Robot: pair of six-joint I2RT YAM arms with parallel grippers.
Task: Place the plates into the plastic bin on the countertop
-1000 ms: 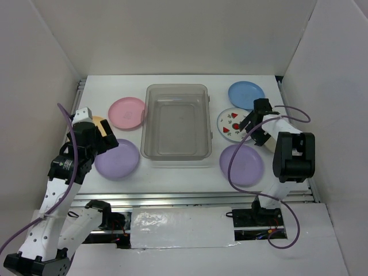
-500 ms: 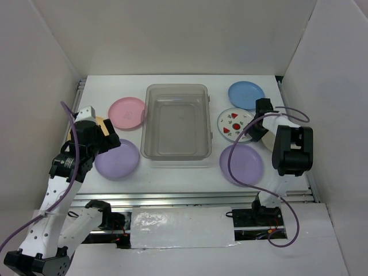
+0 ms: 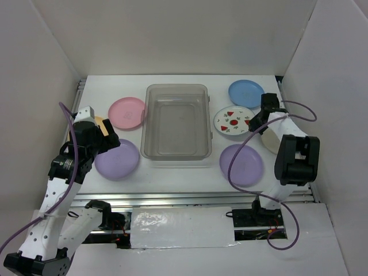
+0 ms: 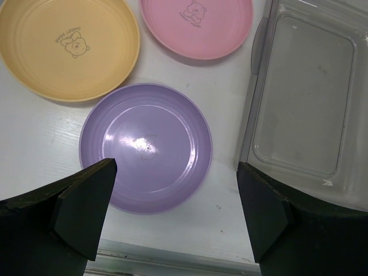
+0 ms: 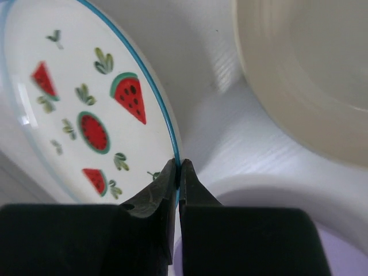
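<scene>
The bench (image 3: pixel 172 172) is seen as a white, matt surface, with a faint grain shown in the right wrist view. A bare metal rail (image 3: pixel 172 198) with a dull brushed shine is set along its front edge. The plastic bin (image 3: pixel 145 126) is made of clear greyish plastic, smooth and lightly specked. The lavender plate (image 4: pixel 145 148) is moulded in glossy plastic, with fine concentric rings and soft highlights. The same sheen is borne by the orange-yellow plate (image 4: pixel 69 49) and the pink plate (image 4: pixel 195 26). The watermelon-patterned plate (image 5: pixel 86 103) is finished in glossy white with printed fruit, the cream plate (image 5: pixel 305 69) in a plainer, smooth sheen. The left gripper (image 4: pixel 175 172) and the right gripper (image 5: pixel 178 167) are formed of black plastic, matt throughout.
</scene>
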